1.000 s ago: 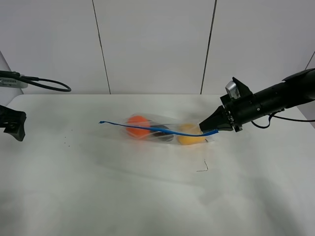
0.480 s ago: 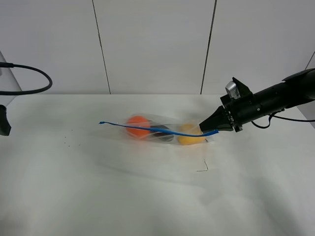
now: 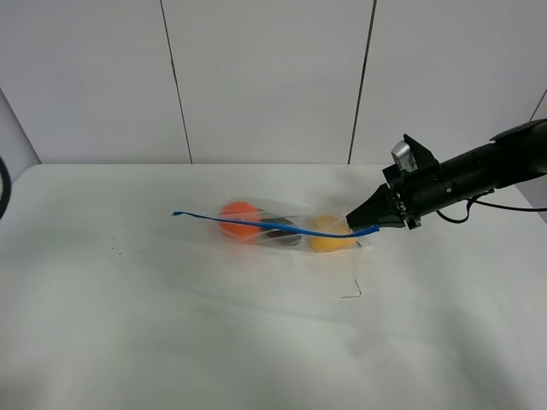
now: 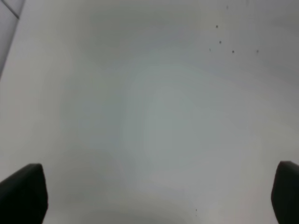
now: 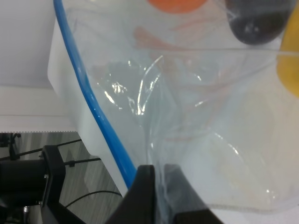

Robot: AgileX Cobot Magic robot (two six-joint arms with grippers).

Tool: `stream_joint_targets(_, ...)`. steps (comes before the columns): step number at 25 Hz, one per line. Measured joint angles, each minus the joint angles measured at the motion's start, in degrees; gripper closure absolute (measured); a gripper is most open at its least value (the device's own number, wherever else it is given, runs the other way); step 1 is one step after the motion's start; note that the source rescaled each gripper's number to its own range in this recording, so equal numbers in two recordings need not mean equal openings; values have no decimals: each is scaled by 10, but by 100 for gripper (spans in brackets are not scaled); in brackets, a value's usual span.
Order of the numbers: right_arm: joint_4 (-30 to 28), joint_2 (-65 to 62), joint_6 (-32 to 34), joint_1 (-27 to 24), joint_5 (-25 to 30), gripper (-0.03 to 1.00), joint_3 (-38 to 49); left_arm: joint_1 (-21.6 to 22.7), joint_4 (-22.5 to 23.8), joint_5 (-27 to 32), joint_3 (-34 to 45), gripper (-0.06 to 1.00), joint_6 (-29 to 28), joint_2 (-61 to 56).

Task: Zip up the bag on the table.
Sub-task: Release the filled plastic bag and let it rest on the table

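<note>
The clear bag (image 3: pixel 275 225) lies on the white table (image 3: pixel 171 333) at the centre, with orange (image 3: pixel 240 219), dark purple (image 3: pixel 285 234) and yellow (image 3: pixel 329 232) produce inside. Its blue zipper strip (image 3: pixel 256 223) runs along the top from the left tip to the right end. My right gripper (image 3: pixel 365 220) is shut on the bag's right end beside the strip. The right wrist view shows the fingers (image 5: pixel 145 196) pinching crinkly plastic (image 5: pixel 187 116) next to the blue strip (image 5: pixel 88 93). My left gripper (image 4: pixel 154 196) is open over bare table (image 4: pixel 149 112), out of the exterior view.
A thin dark thread (image 3: pixel 353 291) lies on the table in front of the bag. Tiny dark specks (image 3: pixel 115 249) sit at the left, also seen in the left wrist view (image 4: pixel 219 42). A white panelled wall (image 3: pixel 265 77) stands behind the table.
My left arm and its cable have drawn back off the left edge of the exterior view. The right gripper and the bag have not moved.
</note>
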Motion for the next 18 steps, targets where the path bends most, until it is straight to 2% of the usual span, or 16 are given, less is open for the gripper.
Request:
stream_joint_targets(3,0,0,0,0,0,97,0,0,-7,11,17,-6,0,-54)
stream_joint_targets(5,0,0,0,0,0,97,0,0,-30,22,28,-6,7,-89)
stream_joint_targets(11,0,0,0,0,0,97,0,0,-99,67,61,-6,78,-171)
stream_joint_targets(18,0,0,0,0,0,97,0,0,-107,76,75,-6,88,-262)
